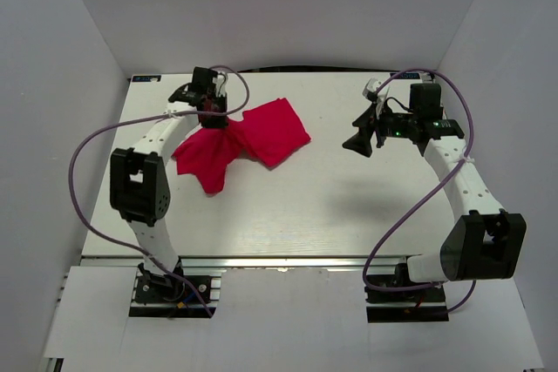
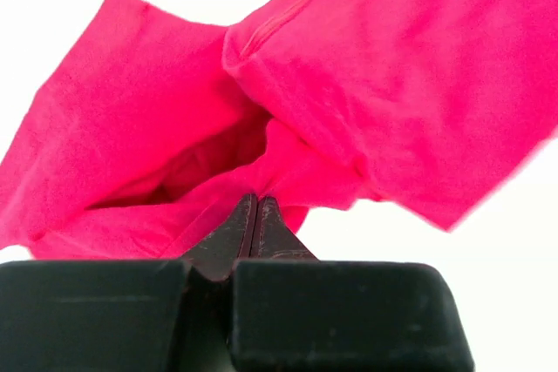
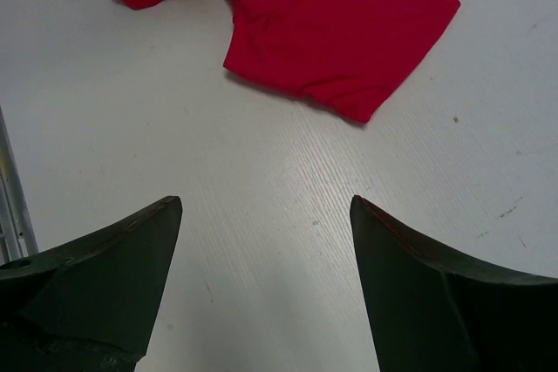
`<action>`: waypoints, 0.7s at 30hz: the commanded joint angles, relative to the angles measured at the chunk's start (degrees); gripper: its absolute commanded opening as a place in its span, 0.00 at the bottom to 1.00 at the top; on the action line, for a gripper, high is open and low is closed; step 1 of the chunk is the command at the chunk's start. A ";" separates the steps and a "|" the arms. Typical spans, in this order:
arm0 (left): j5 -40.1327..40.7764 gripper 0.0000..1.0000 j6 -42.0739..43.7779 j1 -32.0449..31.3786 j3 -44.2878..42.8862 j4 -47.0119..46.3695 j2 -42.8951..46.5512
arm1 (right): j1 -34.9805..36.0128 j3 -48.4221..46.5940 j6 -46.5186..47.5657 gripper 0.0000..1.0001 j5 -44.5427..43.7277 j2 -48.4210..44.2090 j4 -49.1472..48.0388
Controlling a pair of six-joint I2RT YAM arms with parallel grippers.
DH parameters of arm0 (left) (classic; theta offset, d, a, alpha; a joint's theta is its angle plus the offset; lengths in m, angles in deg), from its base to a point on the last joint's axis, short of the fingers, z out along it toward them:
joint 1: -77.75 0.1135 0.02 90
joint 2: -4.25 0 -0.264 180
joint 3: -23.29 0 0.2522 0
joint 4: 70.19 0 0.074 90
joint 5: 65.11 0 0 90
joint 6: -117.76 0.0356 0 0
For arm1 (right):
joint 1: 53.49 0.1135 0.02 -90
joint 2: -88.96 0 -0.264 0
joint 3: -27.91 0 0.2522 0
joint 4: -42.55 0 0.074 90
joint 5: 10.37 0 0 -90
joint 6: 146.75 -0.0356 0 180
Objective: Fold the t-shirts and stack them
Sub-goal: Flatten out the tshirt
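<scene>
A bright red t-shirt (image 1: 261,135) lies crumpled and partly folded on the white table (image 1: 331,206), left of centre towards the back. My left gripper (image 1: 212,116) is over its upper left edge. In the left wrist view the left gripper (image 2: 257,201) has its jaws pressed together on a bunched fold of the t-shirt (image 2: 392,84). My right gripper (image 1: 357,144) hovers to the right of the cloth, apart from it. Its fingers stand wide open in the right wrist view (image 3: 266,206), nothing between them, with the t-shirt (image 3: 340,32) ahead on the table.
White walls (image 1: 61,84) close in the table on the left, back and right. Purple cables (image 1: 87,154) loop beside both arms. An aluminium rail (image 1: 279,263) runs along the near edge between the arm bases.
</scene>
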 commanded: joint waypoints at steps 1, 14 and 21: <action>-3.92 0.00 -3.77 -0.32 -3.36 -0.07 9.27 | 0.28 -0.75 -0.75 0.84 2.17 0.43 -1.65; -17.54 0.00 -11.59 -0.32 -12.06 -5.34 21.23 | 8.52 -3.65 -12.70 0.79 -5.55 4.55 -11.73; -21.94 0.00 -14.40 -0.32 -11.98 -6.92 21.94 | 17.76 -2.24 -28.95 0.76 -14.87 5.96 -25.11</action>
